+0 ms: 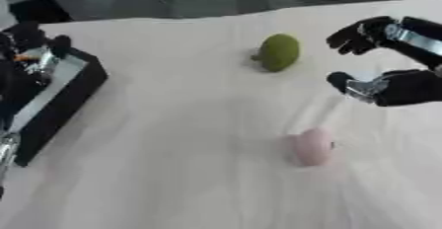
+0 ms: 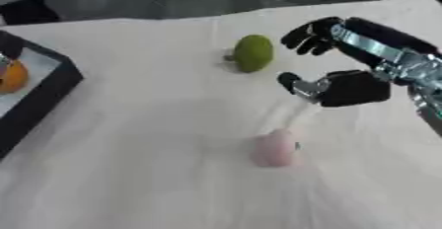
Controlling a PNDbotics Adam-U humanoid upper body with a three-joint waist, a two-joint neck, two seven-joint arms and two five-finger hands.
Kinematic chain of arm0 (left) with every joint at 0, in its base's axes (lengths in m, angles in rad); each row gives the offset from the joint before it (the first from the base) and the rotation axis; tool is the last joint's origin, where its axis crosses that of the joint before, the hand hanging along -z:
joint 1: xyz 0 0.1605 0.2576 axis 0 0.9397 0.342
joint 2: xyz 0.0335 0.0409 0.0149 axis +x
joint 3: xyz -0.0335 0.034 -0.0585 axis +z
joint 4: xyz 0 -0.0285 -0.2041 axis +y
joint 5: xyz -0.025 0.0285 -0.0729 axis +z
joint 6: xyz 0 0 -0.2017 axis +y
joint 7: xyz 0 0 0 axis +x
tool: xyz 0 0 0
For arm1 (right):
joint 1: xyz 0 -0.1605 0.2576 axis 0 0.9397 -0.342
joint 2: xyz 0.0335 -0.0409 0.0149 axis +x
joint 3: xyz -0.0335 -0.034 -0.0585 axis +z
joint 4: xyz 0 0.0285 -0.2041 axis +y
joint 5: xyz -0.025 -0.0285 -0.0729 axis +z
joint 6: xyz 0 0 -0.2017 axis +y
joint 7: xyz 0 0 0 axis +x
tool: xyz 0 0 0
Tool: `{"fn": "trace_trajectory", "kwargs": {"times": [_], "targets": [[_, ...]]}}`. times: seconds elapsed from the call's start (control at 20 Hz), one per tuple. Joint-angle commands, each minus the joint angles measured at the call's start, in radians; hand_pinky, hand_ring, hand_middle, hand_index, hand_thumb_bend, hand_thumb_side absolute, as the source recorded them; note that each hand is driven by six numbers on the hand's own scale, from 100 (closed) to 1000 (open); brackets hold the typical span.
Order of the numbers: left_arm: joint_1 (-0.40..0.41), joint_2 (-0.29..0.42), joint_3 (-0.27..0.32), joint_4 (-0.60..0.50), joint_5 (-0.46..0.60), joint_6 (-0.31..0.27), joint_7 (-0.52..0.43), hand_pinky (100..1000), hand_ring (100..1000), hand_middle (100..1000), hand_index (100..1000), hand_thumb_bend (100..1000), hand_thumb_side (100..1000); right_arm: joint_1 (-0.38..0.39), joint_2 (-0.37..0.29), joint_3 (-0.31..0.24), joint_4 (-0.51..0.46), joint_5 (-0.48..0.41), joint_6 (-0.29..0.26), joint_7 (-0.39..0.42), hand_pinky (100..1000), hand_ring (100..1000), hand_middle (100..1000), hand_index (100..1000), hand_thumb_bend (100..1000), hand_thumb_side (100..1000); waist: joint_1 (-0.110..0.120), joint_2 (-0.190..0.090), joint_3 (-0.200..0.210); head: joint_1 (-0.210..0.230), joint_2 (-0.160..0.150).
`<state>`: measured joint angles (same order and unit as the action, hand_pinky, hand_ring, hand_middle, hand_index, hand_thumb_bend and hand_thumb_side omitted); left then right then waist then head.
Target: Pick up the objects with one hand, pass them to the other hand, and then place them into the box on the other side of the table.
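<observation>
A green oval fruit (image 2: 253,53) lies on the white cloth, behind the middle of the table. A pink rounded object (image 2: 276,148) lies nearer the front. My right hand (image 2: 354,89) hovers just right of the green fruit, open, with its fingers (image 2: 307,34) curved toward the fruit and its thumb (image 2: 289,81) spread below; it touches neither object. A black box (image 1: 65,92) stands at the table's left edge with an orange object (image 2: 10,77) inside. My left hand (image 1: 36,43) shows as dark blurred shapes over the box.
The cloth-covered table (image 1: 172,164) stretches between the box and the two objects. Its far edge runs along the top, with dark floor and furniture beyond. A silver arm part (image 1: 5,151) shows at the lower left edge.
</observation>
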<state>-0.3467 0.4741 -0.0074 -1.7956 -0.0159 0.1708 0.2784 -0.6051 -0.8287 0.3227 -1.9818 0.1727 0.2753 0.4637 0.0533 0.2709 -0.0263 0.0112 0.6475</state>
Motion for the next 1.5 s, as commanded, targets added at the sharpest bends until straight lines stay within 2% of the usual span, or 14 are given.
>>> {"fn": "trace_trajectory", "kwargs": {"times": [0.05,0.2,0.35,0.55,0.75,1.05,1.5], "targets": [[0.003,0.001,-0.001,-0.052,0.006,-0.026,0.006,692,819,750,848,651,611,-0.002,-0.063,0.012,-0.018,0.001,-0.025,0.049,830,806,779,829,403,388,-0.017,-0.013,-0.002,-0.011,-0.009],[0.016,-0.024,-0.003,-0.074,0.005,-0.062,0.037,692,819,749,841,654,598,0.008,-0.087,0.020,-0.018,-0.004,-0.048,0.087,829,808,780,828,420,361,-0.018,-0.012,-0.002,-0.026,-0.004],[0.026,-0.052,-0.006,-0.078,0.007,-0.082,0.058,691,819,748,836,653,598,0.021,-0.093,0.026,-0.018,0.006,-0.059,0.108,828,829,780,821,425,344,-0.018,-0.013,-0.002,-0.037,0.017],[0.033,-0.073,-0.006,-0.076,0.009,-0.090,0.073,691,819,747,836,653,597,0.038,-0.089,0.043,-0.018,0.024,-0.053,0.130,827,830,781,821,430,331,-0.016,-0.014,0.001,-0.015,0.057],[0.041,-0.082,-0.002,-0.075,0.011,-0.095,0.090,690,817,745,833,659,593,0.049,-0.082,0.050,-0.018,0.053,-0.049,0.133,828,831,783,825,440,322,-0.015,-0.016,0.007,0.004,0.080],[0.045,-0.092,0.002,-0.076,0.014,-0.100,0.112,688,813,741,830,658,591,0.054,-0.074,0.072,-0.007,0.109,-0.038,0.143,830,834,789,829,461,315,-0.019,-0.020,0.016,0.011,0.101],[0.050,-0.103,0.006,-0.079,0.010,-0.099,0.125,687,810,736,827,650,594,0.045,-0.023,0.113,0.120,0.223,-0.063,0.128,832,835,794,834,482,311,-0.021,-0.019,0.028,0.021,0.101]]}}
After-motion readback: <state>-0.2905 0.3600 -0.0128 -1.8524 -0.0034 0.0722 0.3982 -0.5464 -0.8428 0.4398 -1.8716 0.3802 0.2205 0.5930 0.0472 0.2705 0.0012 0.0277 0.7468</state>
